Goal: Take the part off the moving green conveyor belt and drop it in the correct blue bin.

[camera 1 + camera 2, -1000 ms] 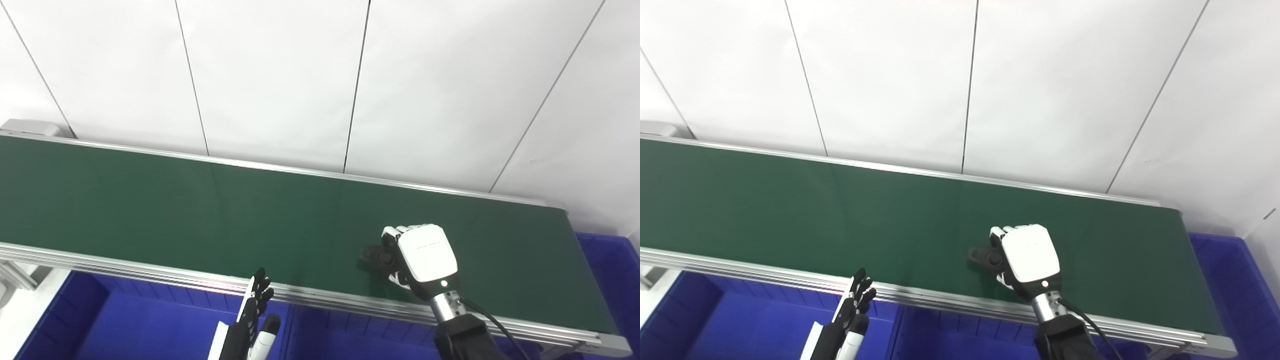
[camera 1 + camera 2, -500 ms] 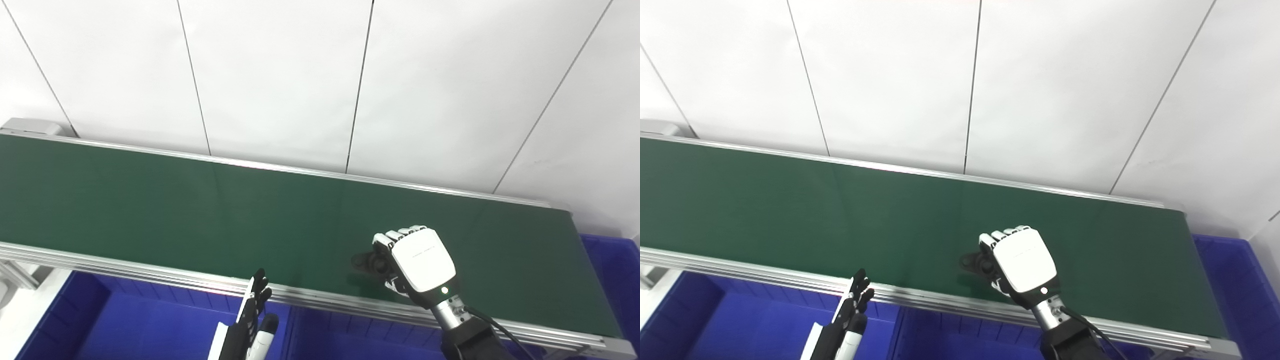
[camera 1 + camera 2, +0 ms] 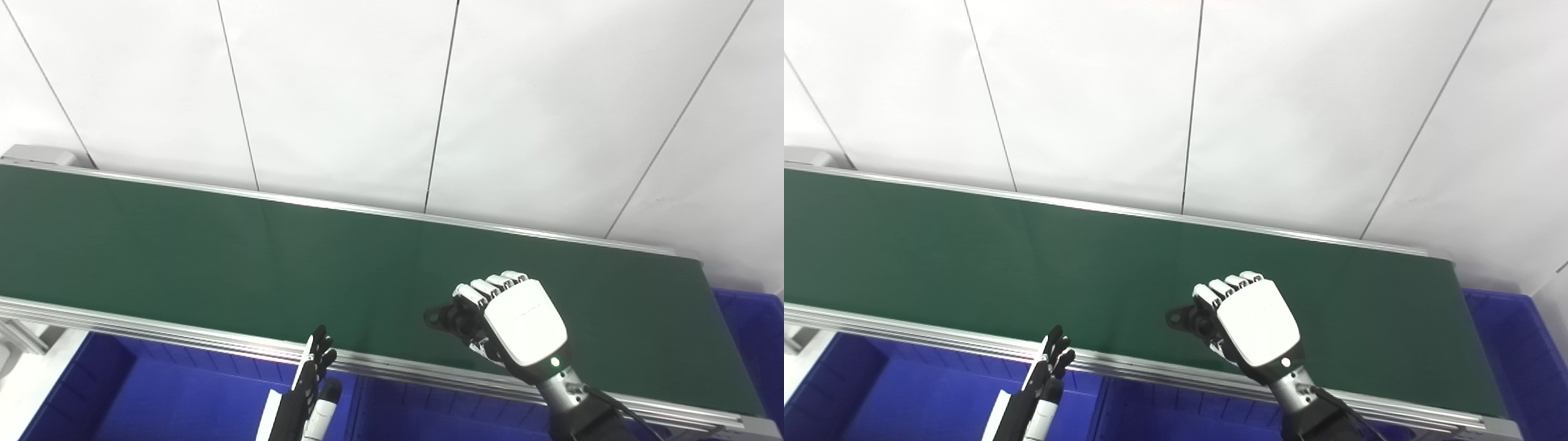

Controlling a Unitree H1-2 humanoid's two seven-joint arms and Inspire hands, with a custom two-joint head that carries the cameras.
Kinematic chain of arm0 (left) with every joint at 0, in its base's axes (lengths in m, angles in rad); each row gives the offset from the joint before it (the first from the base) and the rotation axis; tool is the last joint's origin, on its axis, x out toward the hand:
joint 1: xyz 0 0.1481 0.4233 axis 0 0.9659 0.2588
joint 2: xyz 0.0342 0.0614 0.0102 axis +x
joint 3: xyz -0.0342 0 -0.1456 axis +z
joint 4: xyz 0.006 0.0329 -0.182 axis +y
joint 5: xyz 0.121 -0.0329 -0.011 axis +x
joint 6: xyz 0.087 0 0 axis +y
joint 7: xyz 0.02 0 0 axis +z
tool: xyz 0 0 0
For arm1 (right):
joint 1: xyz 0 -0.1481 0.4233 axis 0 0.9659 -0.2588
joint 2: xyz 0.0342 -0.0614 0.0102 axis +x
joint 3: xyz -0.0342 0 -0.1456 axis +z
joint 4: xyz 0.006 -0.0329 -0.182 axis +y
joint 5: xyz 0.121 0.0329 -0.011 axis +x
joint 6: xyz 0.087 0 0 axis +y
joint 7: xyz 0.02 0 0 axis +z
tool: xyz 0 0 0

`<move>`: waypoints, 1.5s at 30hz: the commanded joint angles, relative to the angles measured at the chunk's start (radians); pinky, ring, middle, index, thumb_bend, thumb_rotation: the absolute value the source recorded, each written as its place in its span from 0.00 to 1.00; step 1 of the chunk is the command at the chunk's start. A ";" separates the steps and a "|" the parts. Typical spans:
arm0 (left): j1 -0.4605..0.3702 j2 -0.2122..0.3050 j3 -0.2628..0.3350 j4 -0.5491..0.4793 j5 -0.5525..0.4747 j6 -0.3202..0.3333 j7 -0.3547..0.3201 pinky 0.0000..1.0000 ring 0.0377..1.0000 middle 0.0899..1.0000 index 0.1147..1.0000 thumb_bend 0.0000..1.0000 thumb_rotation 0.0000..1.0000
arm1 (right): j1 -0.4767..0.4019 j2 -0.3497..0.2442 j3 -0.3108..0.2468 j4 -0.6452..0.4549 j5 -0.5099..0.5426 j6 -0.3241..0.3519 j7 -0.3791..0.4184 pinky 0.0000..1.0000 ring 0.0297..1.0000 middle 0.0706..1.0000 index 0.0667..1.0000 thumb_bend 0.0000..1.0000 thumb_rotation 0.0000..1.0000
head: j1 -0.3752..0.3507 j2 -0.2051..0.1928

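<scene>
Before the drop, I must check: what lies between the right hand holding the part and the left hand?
Only bare green belt and its metal rail; both eye views show it.

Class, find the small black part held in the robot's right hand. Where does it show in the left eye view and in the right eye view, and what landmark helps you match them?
Left eye view: the black part sticks out left of the right hand, lower centre-right, over the green belt.
Right eye view: same part, nearer picture centre.
Shared landmark: the belt's near aluminium rail.

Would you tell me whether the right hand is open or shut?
Shut: the right hand has its fingers curled around the black part above the green belt.
</scene>
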 commanded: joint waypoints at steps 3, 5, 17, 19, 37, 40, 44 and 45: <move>-0.025 -0.026 -0.005 -0.036 -0.031 0.009 -0.009 1.00 0.95 0.99 1.00 0.73 0.98 | 0.016 -0.021 -0.031 -0.106 -0.023 -0.022 0.009 0.20 0.23 0.35 0.46 0.53 0.00 | -0.023 0.021; -0.034 -0.021 0.001 -0.049 -0.042 0.025 -0.013 1.00 0.96 1.00 1.00 0.73 0.99 | 0.032 -0.023 -0.037 -0.131 -0.037 -0.021 0.009 0.20 0.23 0.35 0.47 0.53 0.00 | -0.046 0.052; -0.125 0.013 0.050 -0.121 -0.039 0.131 -0.037 1.00 0.99 0.99 1.00 0.68 1.00 | 0.082 0.001 -0.106 -0.239 -0.024 -0.026 0.102 0.19 0.21 0.35 0.46 0.53 0.00 | -0.179 0.272; -0.148 0.010 0.062 -0.126 -0.046 0.157 -0.040 1.00 0.98 0.99 1.00 0.69 1.00 | 0.082 0.001 -0.115 -0.244 -0.029 -0.027 0.113 0.19 0.22 0.35 0.46 0.53 0.00 | -0.188 0.300; -0.147 0.011 0.068 -0.131 -0.066 0.174 -0.048 1.00 0.98 1.00 1.00 0.68 0.99 | 0.184 0.012 -0.117 -0.181 -0.057 -0.035 0.041 0.19 0.22 0.38 0.45 0.53 0.00 | -0.141 0.247; -0.139 0.012 0.068 -0.132 -0.069 0.167 -0.048 1.00 0.99 1.00 1.00 0.67 0.99 | 0.205 0.018 -0.093 -0.126 -0.071 -0.033 -0.004 0.19 0.22 0.42 0.44 0.53 0.00 | -0.131 0.239; -0.132 0.013 0.068 -0.138 -0.064 0.170 -0.048 1.00 0.98 0.99 1.00 0.67 0.98 | 0.239 0.021 -0.062 -0.077 -0.073 -0.034 -0.023 0.20 0.23 0.35 0.47 0.52 0.00 | -0.128 0.237; -0.132 0.014 0.068 -0.138 -0.066 0.169 -0.049 1.00 0.98 0.99 1.00 0.66 0.98 | 0.244 0.021 -0.055 -0.065 -0.074 -0.035 -0.033 0.20 0.22 0.34 0.47 0.52 0.00 | -0.128 0.237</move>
